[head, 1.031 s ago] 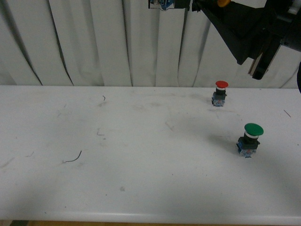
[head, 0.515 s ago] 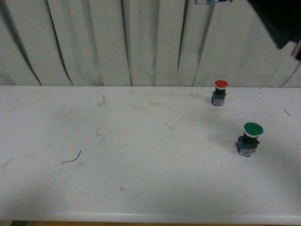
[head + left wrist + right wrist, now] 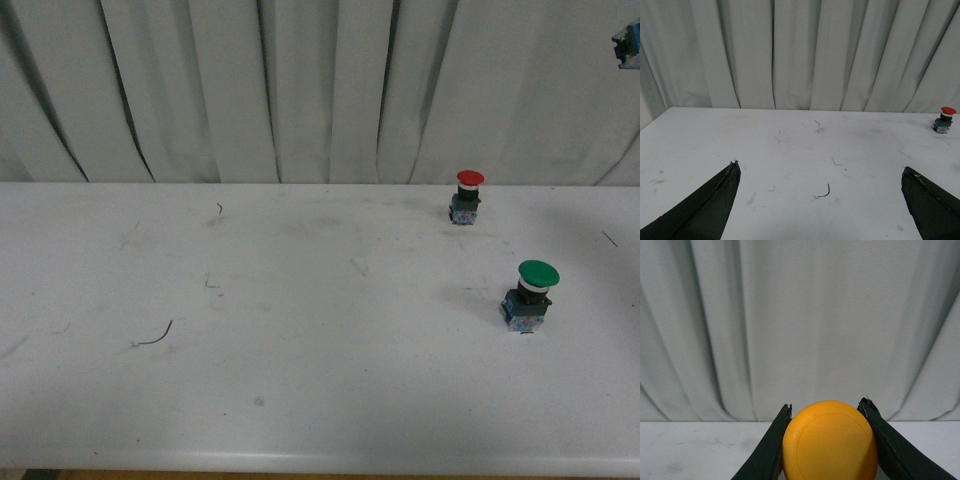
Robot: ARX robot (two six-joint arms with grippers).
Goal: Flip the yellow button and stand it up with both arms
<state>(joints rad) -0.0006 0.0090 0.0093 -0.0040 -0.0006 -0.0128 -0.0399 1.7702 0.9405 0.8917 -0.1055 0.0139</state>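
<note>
Right wrist view: the right gripper (image 3: 826,405) is closed on the yellow button (image 3: 830,440). Its 2 black fingers (image 3: 767,455) press the sides of the round cap, and the cap's face is turned toward the wrist camera. The block body is hidden behind the cap, so its tilt cannot be read here. In the front view only a small blue-black scrap shows at the upper right edge, high against the curtain (image 3: 300,90). That is probably the body, which puts the button in the air and well above the surface (image 3: 300,350).

The left gripper (image 3: 820,166) is spread wide and holds nothing, looking across the bare middle of the surface.

The step in hand looks like the carry to the right to stand the button up:
- Bring the right gripper over the free spot at the right side.
- Let the right one keep hold of the cap.
- Open the right one only once the body stands firm, since a smooth domed cap may slip or roll between fingers.
- Lower the button body first, with the cap upward.

The red button (image 3: 469,195) and the green button (image 3: 532,295) stand upright on the right side, well apart from each other. Setting down clear of them avoids knocking either. A thin wire scrap (image 3: 155,335) lies further left and should also be avoided, so the base sits flat.
</note>
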